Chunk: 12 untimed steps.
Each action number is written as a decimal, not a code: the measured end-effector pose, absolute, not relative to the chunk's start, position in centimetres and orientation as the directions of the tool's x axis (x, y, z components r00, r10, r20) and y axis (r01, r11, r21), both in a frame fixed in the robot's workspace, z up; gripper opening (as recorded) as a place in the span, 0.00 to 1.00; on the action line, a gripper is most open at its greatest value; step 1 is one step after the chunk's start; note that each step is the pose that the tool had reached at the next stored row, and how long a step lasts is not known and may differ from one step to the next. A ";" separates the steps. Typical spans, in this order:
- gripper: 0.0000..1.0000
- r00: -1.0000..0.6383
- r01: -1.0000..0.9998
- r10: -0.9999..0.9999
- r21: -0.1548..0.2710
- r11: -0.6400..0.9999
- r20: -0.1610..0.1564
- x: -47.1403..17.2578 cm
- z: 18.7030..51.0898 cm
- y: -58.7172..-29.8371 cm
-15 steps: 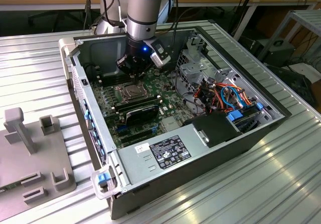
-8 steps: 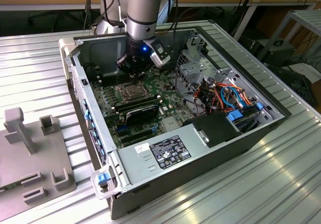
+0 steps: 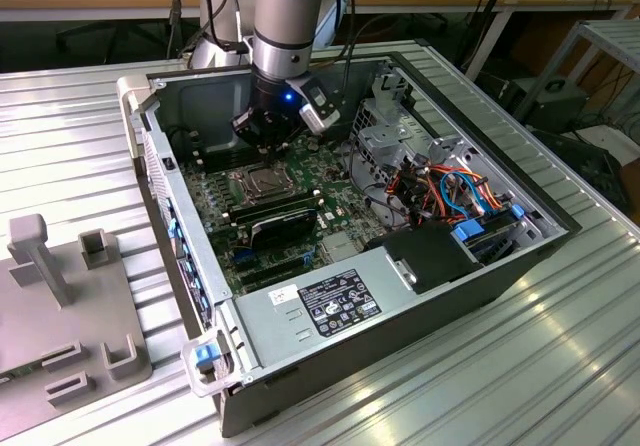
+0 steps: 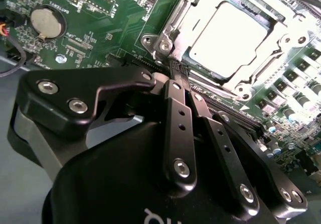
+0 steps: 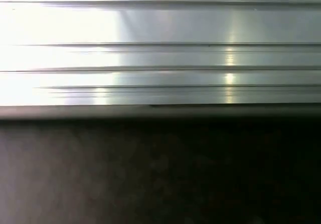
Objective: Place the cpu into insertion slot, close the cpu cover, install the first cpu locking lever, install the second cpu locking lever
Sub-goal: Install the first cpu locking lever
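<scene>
The cpu (image 4: 228, 38), a flat square chip with a bright silver top, lies in the socket on the green board. The silver cpu cover (image 4: 169, 27) lies down flat around it as a frame. The insertion slot underneath is hidden by the chip and the cover. My gripper (image 4: 179, 69) is shut, its two black fingers (image 4: 178, 113) pressed together. Their tips sit right at the socket's edge, close to one corner of the cover. In the exterior view my gripper (image 3: 264, 142) hangs just behind the cpu (image 3: 259, 180), inside the open computer case.
A long black module (image 3: 285, 216) lies just in front of the socket. A power supply (image 3: 340, 301), orange and blue cables (image 3: 460, 191) and a metal drive cage (image 3: 385, 131) crowd the exterior view's right. A grey fixture (image 3: 60, 296) stands outside the case. A coin battery (image 4: 46, 22) sits on the board.
</scene>
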<state>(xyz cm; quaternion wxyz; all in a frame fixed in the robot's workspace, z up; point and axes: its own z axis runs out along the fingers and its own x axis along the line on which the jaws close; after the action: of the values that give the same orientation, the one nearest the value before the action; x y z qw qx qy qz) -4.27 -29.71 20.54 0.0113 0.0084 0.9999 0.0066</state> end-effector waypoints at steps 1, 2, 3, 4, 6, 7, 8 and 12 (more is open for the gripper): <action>0.11 -1.000 0.017 0.017 0.013 1.000 -0.022 -4.3 20.7 -29.7; 0.11 -1.000 0.017 0.017 0.013 1.000 -0.022 -4.3 20.8 -29.7; 0.11 -1.000 0.016 0.017 0.013 1.000 -0.022 -4.3 20.9 -29.7; 0.11 -1.000 0.017 0.017 0.013 1.000 -0.022 -4.3 21.0 -29.7; 0.11 -1.000 0.017 0.017 0.013 1.000 -0.022 -4.3 21.2 -29.8; 0.11 -1.000 0.016 0.017 0.013 1.000 -0.022 -4.3 21.2 -29.9; 0.11 -1.000 0.016 0.017 0.013 1.000 -0.022 -4.3 21.3 -30.0; 0.11 -1.000 0.017 0.017 0.013 1.000 -0.022 -4.3 21.3 -30.3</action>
<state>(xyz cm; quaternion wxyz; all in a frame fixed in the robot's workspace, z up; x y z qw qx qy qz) -4.30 -30.28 21.30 0.0112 0.0084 0.9999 0.0064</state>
